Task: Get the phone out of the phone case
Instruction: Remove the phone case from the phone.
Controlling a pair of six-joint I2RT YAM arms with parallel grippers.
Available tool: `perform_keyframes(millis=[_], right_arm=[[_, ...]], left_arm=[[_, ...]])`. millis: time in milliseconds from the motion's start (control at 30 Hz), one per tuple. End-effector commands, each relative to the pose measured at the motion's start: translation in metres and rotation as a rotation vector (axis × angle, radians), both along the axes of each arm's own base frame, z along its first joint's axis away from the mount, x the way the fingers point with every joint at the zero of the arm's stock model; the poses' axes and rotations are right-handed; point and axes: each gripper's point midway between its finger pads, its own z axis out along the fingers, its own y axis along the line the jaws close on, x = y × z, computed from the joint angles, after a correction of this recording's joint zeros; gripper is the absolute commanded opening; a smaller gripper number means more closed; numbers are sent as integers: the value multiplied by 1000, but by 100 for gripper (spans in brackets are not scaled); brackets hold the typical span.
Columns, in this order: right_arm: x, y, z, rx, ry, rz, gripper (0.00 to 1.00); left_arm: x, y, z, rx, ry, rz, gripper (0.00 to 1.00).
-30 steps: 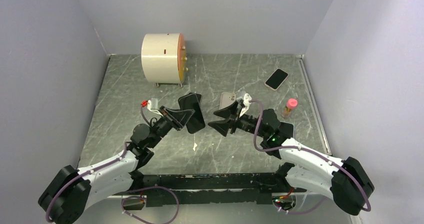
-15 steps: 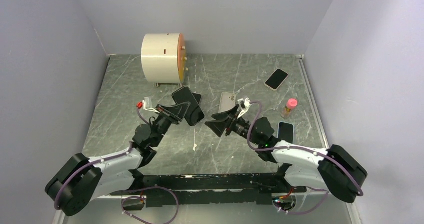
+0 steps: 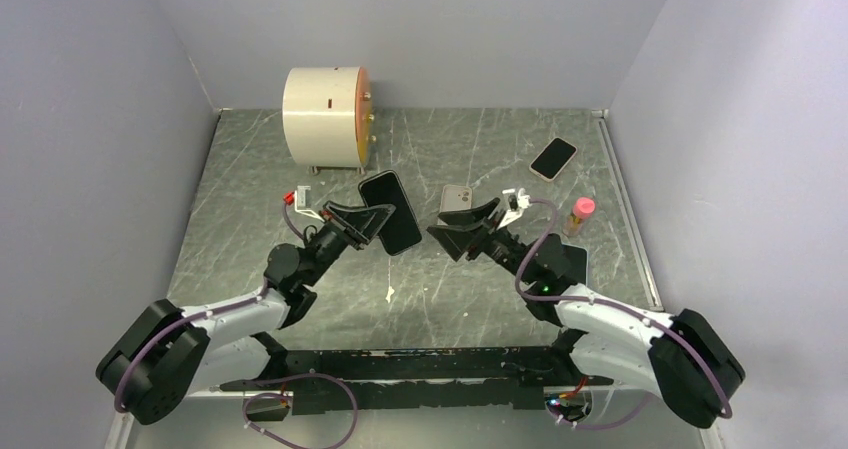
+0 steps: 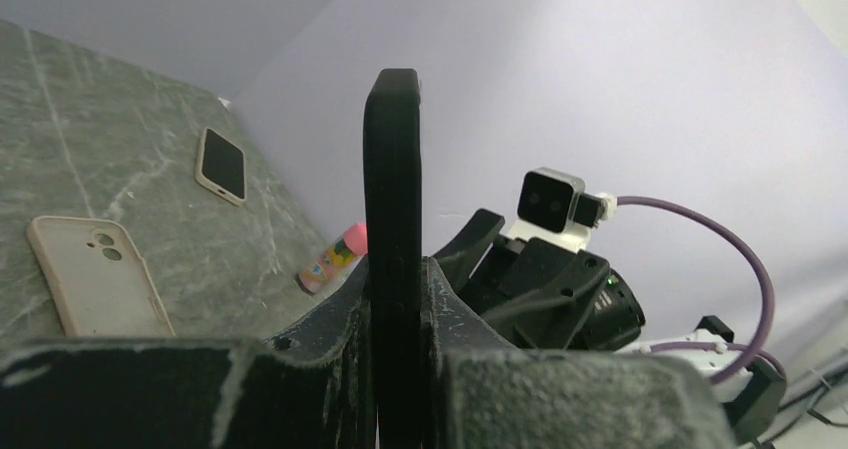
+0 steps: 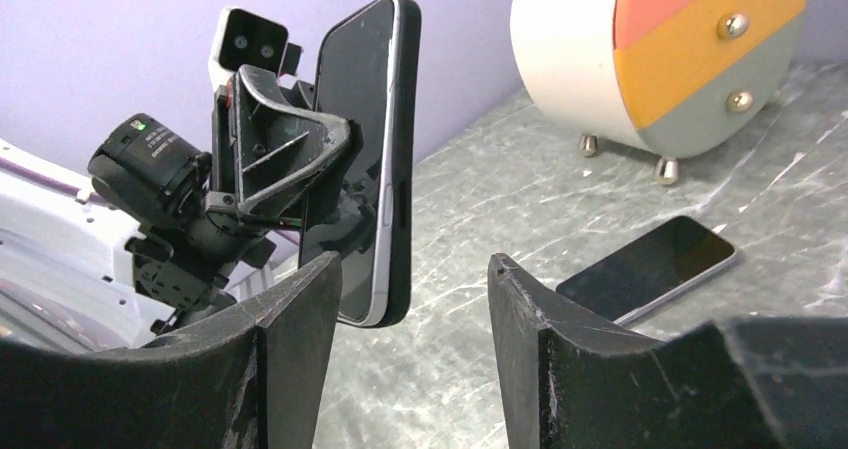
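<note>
Over the desk [image 3: 250, 169], from above, the left end effector [image 3: 372, 221] clamps the phone [image 3: 395, 204], black-cased, upright and off the surface. The right end effector [image 3: 455, 237] stands near it, apart. At the left wrist, the phone sits edge-on between the fingers, with a beige case [image 4: 95, 274] lying flat beyond. At the right wrist, the jaws are spread and empty, with the phone standing beyond the gap.

1. The phone [image 5: 360, 119] has a glossy black glass screen. Its black phone case [image 4: 393, 219] looks like smooth, matt plastic.
2. The right gripper fingers [image 5: 290, 369] are rough, grainy, matt black plastic.
3. The table [image 3: 250, 169] is grey with white stone-like veins and a dull sheen.
4. The beige phone case [image 4: 95, 274] is smooth, matt plastic.
5. The drum-shaped drawer cabinet [image 5: 570, 59], far left, has a smooth matt finish and shiny metal knobs [image 5: 737, 24].
</note>
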Motion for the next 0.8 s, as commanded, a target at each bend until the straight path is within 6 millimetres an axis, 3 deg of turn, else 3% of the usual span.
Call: perform_keyframes(millis=[0, 367, 567, 767], right_arm=[[-9, -3, 14, -34, -84, 60, 58], [-15, 8, 21, -35, -124, 144, 52], [-8, 0, 14, -52, -111, 108, 47], [-7, -7, 20, -35, -120, 105, 46]], left_arm=[[-20, -2, 47, -63, -125, -110, 3], [-34, -20, 55, -80, -192, -331, 2], [-46, -20, 67, -62, -262, -364, 2], [-45, -19, 63, -57, -253, -365, 2]])
